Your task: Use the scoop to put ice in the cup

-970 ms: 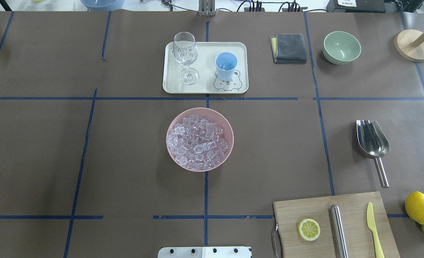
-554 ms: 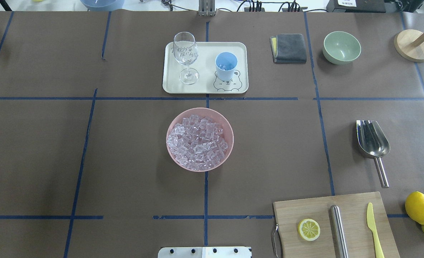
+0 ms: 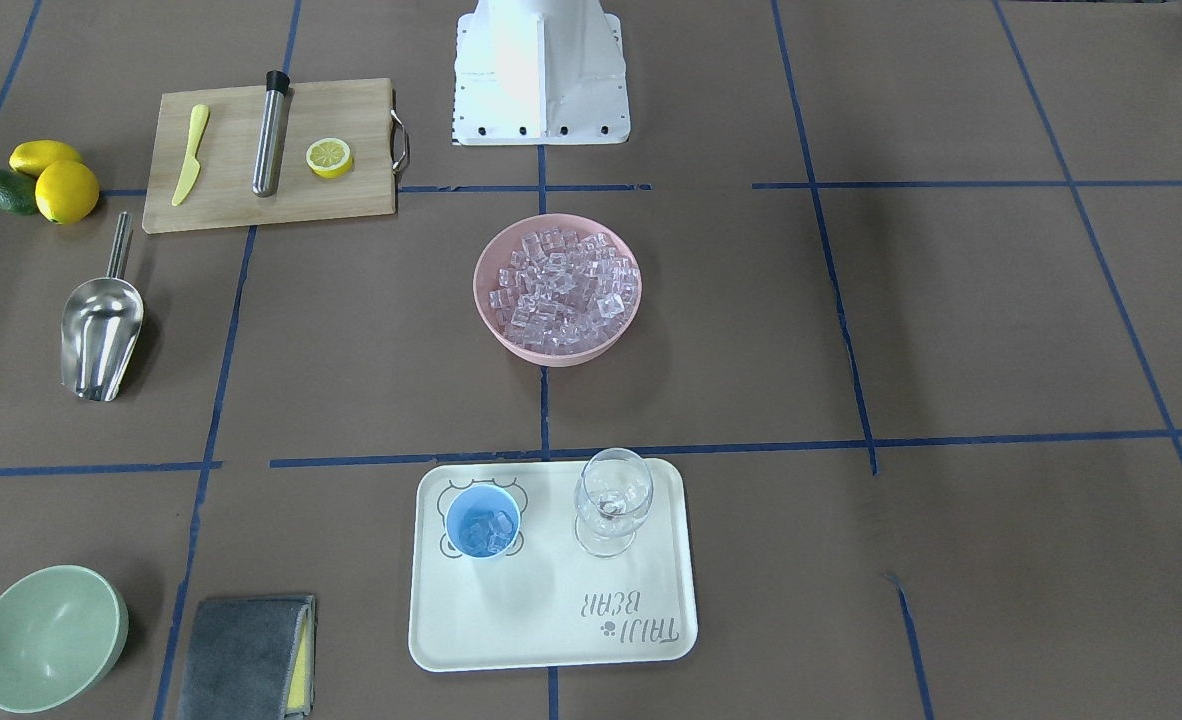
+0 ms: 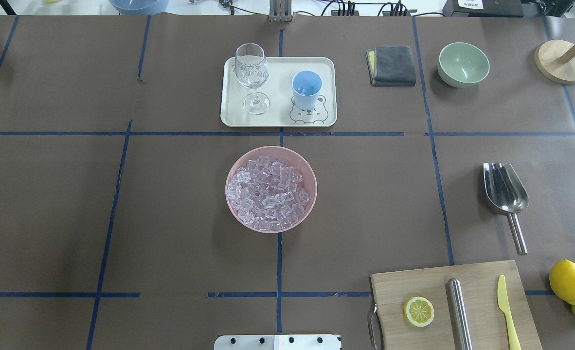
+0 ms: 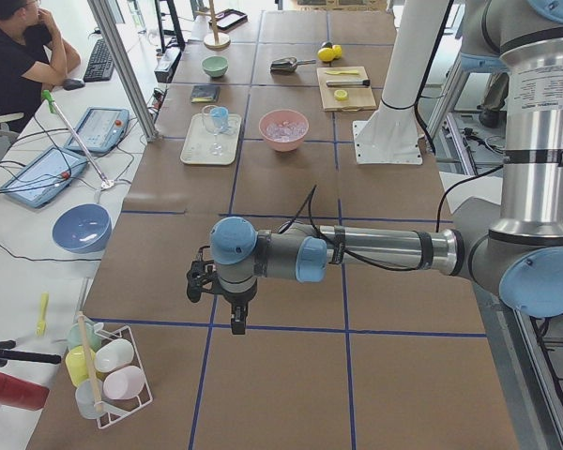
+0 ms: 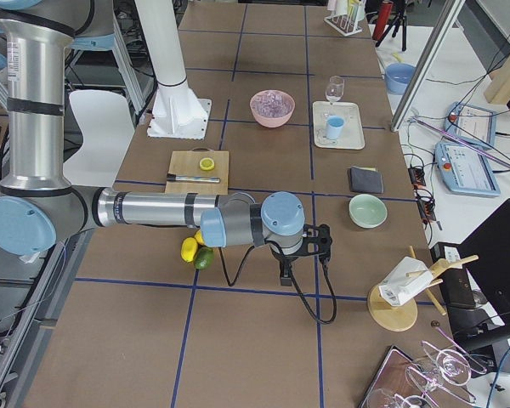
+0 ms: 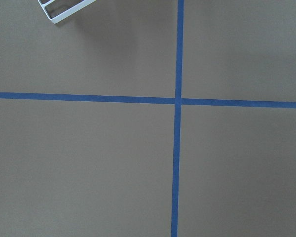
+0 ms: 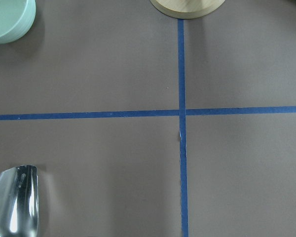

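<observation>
Brown paper taped into blue squares covers the worktop (image 4: 170, 218). Nearest the robot, on its right, the scoop (image 4: 505, 192) lies free. Mid-table, the ice (image 4: 268, 192) fills a pink bowl (image 4: 271, 149). Farther off, the cup (image 4: 307, 95) stands on a tray (image 4: 278, 119) with a few cubes inside. The left fingers (image 5: 235, 322) and right fingers (image 6: 284, 274) hover at opposite ends; I cannot tell whether they are parted. No scooping seems under way, and another load would call for grasping the scoop's handle first.

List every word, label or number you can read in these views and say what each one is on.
"TAIJI BEAR": printed on the tray, upside down in the front-facing view.
Etched lettering on the stemmed glass: too blurred to read.
Printed label on the left arm: too small to read.
No other text is legible.
</observation>
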You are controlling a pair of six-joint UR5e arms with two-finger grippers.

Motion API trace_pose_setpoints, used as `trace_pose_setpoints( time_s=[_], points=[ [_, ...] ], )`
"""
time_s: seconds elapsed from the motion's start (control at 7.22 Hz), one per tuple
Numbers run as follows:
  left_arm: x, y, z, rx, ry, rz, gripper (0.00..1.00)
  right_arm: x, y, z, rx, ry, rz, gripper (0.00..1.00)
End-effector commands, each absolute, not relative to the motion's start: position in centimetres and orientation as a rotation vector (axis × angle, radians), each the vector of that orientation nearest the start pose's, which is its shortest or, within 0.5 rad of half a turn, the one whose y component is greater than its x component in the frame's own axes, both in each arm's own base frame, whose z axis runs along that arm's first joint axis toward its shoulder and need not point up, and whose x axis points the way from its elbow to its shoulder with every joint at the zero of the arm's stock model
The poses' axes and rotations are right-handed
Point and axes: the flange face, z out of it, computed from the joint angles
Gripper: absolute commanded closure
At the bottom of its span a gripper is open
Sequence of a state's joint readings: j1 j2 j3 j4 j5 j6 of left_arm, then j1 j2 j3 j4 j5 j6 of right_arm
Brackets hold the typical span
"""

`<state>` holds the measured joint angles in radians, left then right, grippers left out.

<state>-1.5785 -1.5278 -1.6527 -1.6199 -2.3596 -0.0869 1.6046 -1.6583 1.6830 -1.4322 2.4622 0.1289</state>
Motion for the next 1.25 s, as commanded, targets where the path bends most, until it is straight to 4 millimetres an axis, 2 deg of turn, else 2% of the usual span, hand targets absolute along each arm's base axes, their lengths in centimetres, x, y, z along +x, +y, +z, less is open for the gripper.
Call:
trace_pose_setpoints(
  time_s=[0.0,0.55,0.83,1.11],
  points=[
    [-6.6,-48.0,63.1,0.055,0.795,-0.055,0.0,7.2,-46.1,62.3,0.108,-0.894,0.08,0.0],
    [-6.6,-48.1,62.8,0.059,0.799,-0.053,0.0,7.2,-46.0,62.6,0.103,-0.892,0.081,0.0],
    [-6.6,-48.2,62.7,0.062,0.799,-0.052,0.0,7.1,-45.9,63.6,0.087,-0.896,0.08,0.0],
    [-6.6,-48.2,62.7,0.062,0.799,-0.052,0.0,7.1,-46.1,63.5,0.089,-0.896,0.082,0.0]
  ],
)
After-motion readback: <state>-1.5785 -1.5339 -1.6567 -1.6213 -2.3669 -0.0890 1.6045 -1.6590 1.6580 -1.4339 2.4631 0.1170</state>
